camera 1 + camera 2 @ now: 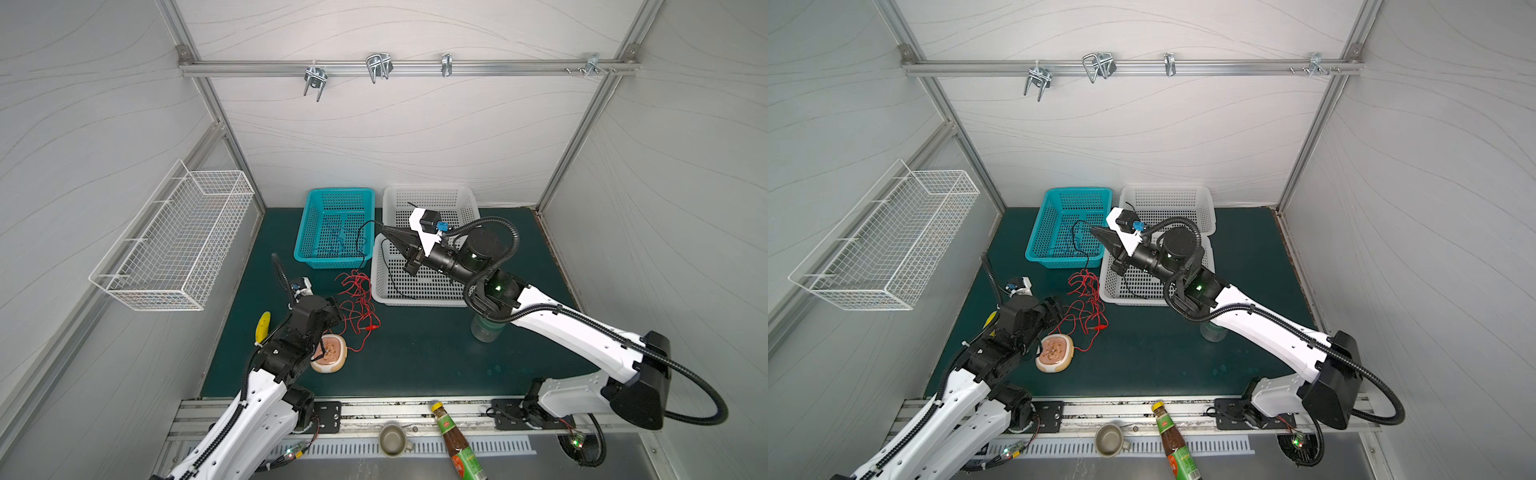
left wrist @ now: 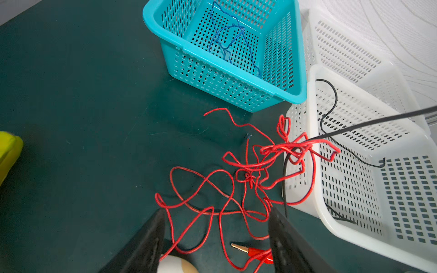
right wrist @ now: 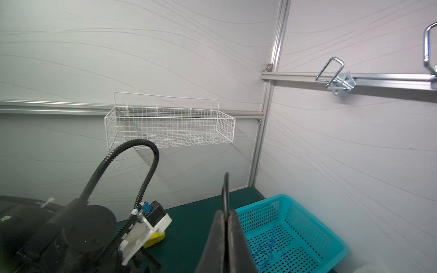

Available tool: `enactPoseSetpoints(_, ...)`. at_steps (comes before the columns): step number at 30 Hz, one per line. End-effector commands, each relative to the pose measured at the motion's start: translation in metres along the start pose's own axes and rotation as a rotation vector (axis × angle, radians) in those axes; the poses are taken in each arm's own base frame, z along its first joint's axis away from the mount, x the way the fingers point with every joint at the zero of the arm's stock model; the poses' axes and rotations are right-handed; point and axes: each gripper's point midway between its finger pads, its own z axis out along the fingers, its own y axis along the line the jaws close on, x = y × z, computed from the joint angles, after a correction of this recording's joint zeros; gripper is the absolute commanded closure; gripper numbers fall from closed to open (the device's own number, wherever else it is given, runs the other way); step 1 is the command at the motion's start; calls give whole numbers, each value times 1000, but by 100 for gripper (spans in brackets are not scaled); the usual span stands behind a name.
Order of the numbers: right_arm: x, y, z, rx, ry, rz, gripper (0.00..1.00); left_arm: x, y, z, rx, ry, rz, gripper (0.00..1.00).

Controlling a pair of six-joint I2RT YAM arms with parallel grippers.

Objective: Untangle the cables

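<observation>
Left wrist view: the black cable (image 2: 378,121) is seen drawn taut out of the red cable (image 2: 248,176) snarl. The snarl lies on the mat against a corner of the white basket (image 2: 311,113), with some red loops lifted over that basket's rim. Black is threaded through those loops. Risk judged: if black is hauled further, the loops may be cinched into a tighter knot, or the whole red bundle dragged up into the white basket, since nothing pins red down. The slack black tail inside the white basket may also be whipped out. A slip from the pinch is possible, the wire being so thin. The blue cable (image 2: 227,30) is noted apart, alone in the teal basket (image 2: 189,50) just beside the white basket. The right gripper (image 3: 225,214), raised over the white basket's edge nearest the teal basket, is clamped fully together on black cable. The left gripper (image 2: 217,210) is spread wide, low over red loops on the side away from the white basket. Red strands and an alligator clip (image 2: 250,250) lie between its jaws. Nothing is gripped there, and whether wire is touched cannot be told.
</observation>
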Motion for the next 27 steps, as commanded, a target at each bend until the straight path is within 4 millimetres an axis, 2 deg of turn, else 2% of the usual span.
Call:
enactPoseSetpoints(1, -41, -20, -18, 121, -96, -121, 100, -10, 1, -2, -6, -42, -27, 30)
enactPoseSetpoints(5, -55, -27, -28, 166, -107, -185, 100, -10, 0, -2, -5, -44, -30, 30)
enactPoseSetpoints(9, -59, -36, -34, 223, -94, -226, 100, -11, -1, -2, -1, -46, -32, 30)
enactPoseSetpoints(15, -64, -71, -53, 423, -90, -204, 100, -11, -2, -2, 2, -42, -29, 30)
enactPoseSetpoints(18, -60, -79, -59, 420, -87, -149, 100, -14, -6, -3, 16, -50, -28, 30)
enactPoseSetpoints(22, -52, -69, -55, 343, -73, -130, 100, -31, -27, -9, 104, -89, 11, 29)
enactPoseSetpoints(27, -50, -66, -53, 319, -56, -95, 100, -57, -65, -14, 240, -151, 86, 20)
